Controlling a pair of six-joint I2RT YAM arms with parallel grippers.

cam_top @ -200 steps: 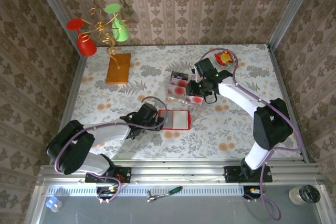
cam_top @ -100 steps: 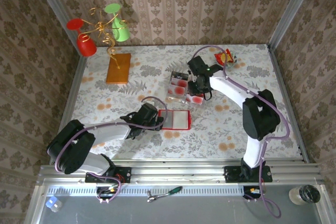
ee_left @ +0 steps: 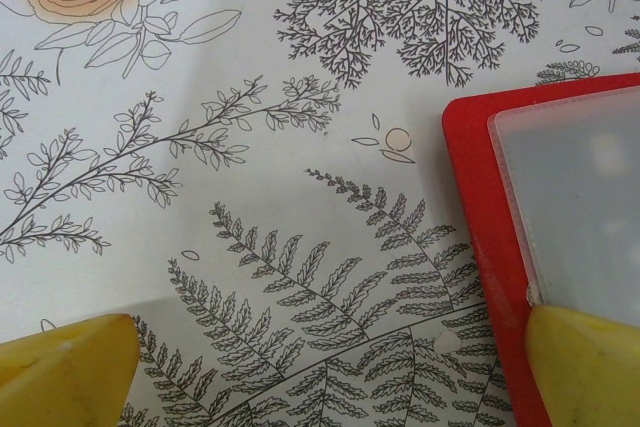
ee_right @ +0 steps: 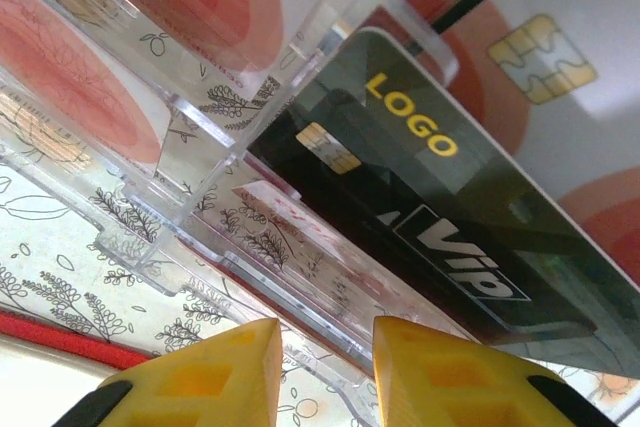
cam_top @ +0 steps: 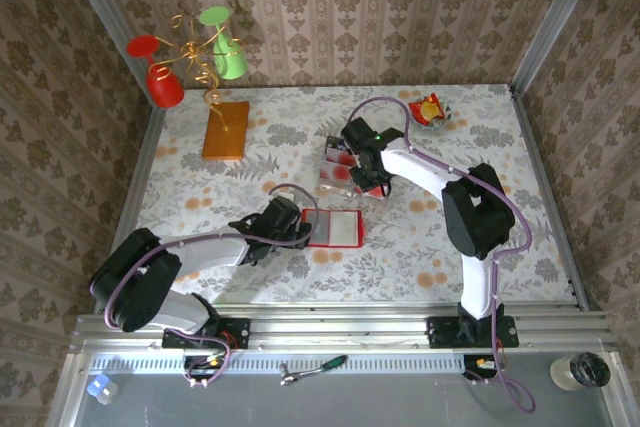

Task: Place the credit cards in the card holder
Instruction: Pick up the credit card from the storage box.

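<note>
The credit cards (cam_top: pixel 342 159) stand and lie in a clear plastic rack (ee_right: pixel 200 197) in the middle of the bench (cam_top: pixel 420 247). None is in the card holder (cam_top: pixel 335 229) yet. The holder lies open and flat just in front of the rack, its pale pocket facing up.

In the right wrist view a dark card (ee_right: pixel 430 217) marked LOGO and Vip leans in the rack, with paler red-blotched cards around it.

The right claw (cam_top: pixel 366 179) is directly over the cards. 1 second ago it sat higher up, so it has come down towards them. Its fingers have drawn in to a narrow gap (ee_right: pixel 325 372) at the rack's near edge. I cannot tell whether they have pinched a card or only straddle the plastic. This looks like the start of a pick, and the clear dividers may get in the way of a clean grip.

The left claw (cam_top: pixel 303 228) has not moved. It is spread wide and holds nothing. In the left wrist view, 1 finger (ee_left: pixel 590 367) sits at the holder's red border (ee_left: pixel 480 197) and the other is out on bare cloth. From there it could steady the holder while a card goes in.
</note>
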